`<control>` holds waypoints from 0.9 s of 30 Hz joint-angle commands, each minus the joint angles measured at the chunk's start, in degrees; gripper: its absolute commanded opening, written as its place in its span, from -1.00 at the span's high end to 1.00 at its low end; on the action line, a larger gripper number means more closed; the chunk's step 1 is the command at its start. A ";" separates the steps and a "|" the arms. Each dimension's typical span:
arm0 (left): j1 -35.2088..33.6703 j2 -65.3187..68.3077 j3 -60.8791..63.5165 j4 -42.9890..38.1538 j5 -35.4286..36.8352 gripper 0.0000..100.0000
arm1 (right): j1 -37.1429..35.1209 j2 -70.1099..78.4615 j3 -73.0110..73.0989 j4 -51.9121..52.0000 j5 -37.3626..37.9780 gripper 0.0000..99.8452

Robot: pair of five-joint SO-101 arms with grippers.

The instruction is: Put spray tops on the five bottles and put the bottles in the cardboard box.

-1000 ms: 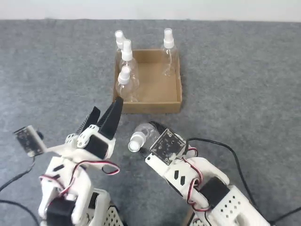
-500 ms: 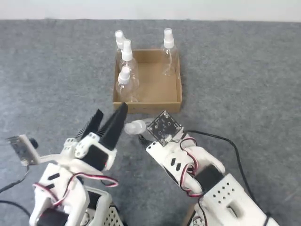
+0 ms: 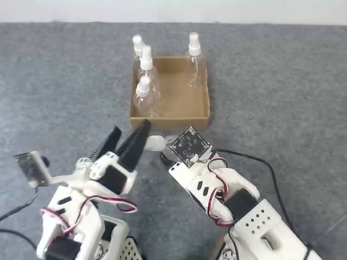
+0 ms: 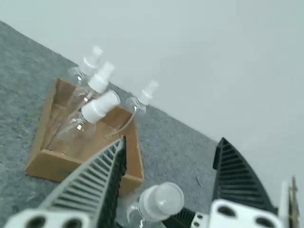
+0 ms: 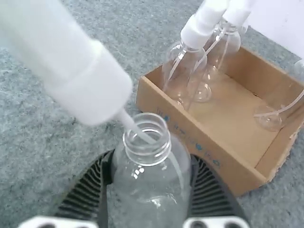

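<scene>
Right gripper (image 5: 148,199) pinches the clear bottle (image 5: 147,156) around its body, just in front of the near wall of the cardboard box (image 5: 190,137). The spray top (image 5: 61,61) sits tilted, tube down the neck, cap not seated. My left gripper (image 4: 172,147) is spread wide beside that top, holding nothing. I judge the bottle light, thin-walled and slick, so I'd squeeze gently and take the top by its stiff collar.

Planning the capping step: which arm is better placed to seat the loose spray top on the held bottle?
Probably left. The left gripper is open right by the spray top, whose tube is in the bottle; the right gripper is clamped on that bottle.
</scene>
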 commanded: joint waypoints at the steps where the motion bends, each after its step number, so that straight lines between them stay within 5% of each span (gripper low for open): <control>1: -1.05 -1.05 -0.31 -2.02 1.05 0.43 | 0.40 -1.54 -4.22 -1.01 -0.53 0.99; 17: 2.73 -1.05 14.99 -16.53 0.00 0.43 | -2.68 -8.13 -2.99 1.80 -0.35 0.99; 27: 1.58 -1.05 14.73 -17.14 -0.97 0.43 | -4.09 -8.13 -2.73 2.59 0.00 0.99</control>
